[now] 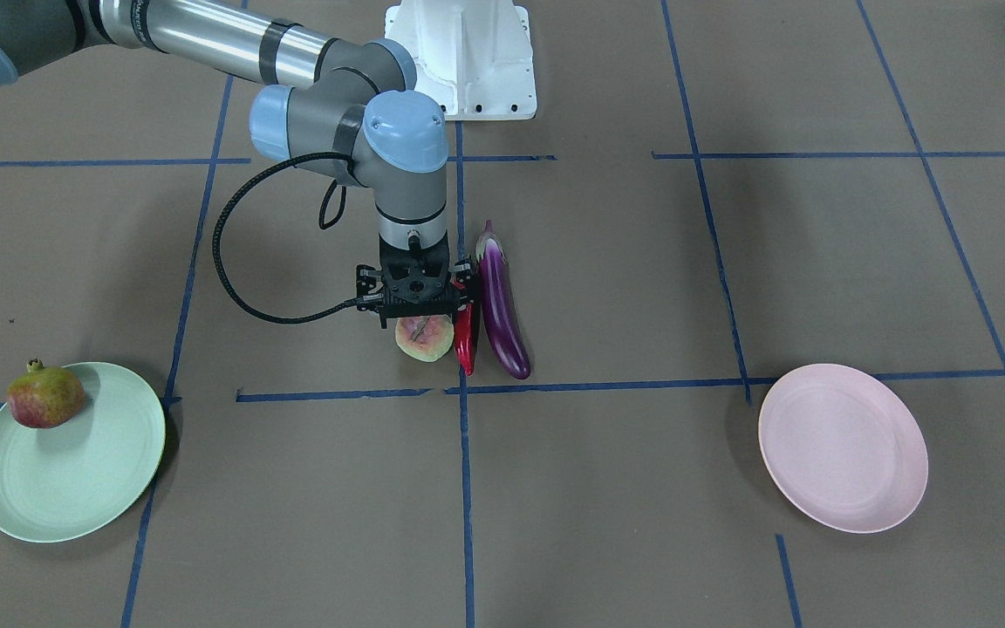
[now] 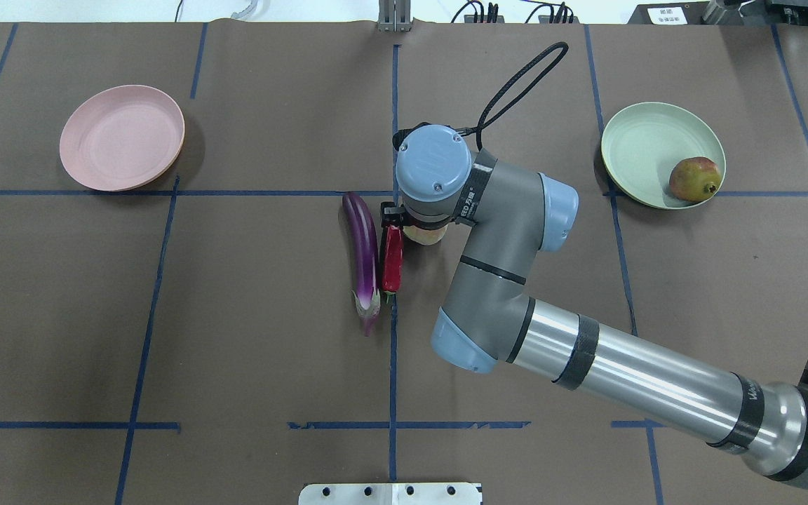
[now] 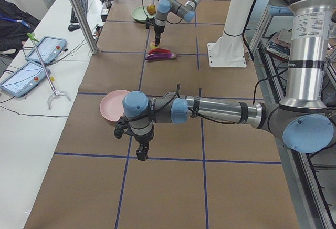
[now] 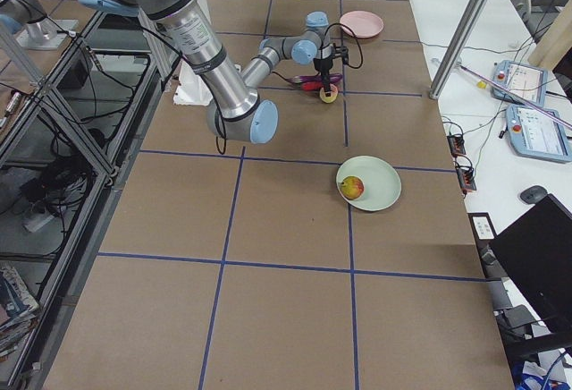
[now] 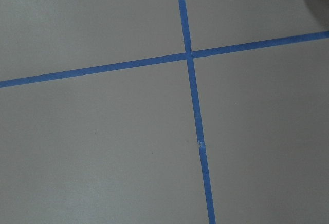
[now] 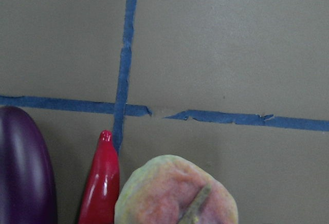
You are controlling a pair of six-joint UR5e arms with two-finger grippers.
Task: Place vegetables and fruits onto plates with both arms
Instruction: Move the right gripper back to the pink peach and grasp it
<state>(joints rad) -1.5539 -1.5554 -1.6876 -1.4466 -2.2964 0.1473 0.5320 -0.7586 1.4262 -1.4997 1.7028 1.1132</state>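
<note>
Peach-like fruit [image 1: 422, 342] directly beneath right claw [image 1: 418, 316], claw spread above it, red chili [image 1: 466, 338] just beside

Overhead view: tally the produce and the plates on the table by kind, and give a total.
Vegetables: 2 (eggplant, chili pepper)
Fruits: 2 (pomegranate, peach)
Plates: 2 (pink plate, green plate)
Total: 6
</note>
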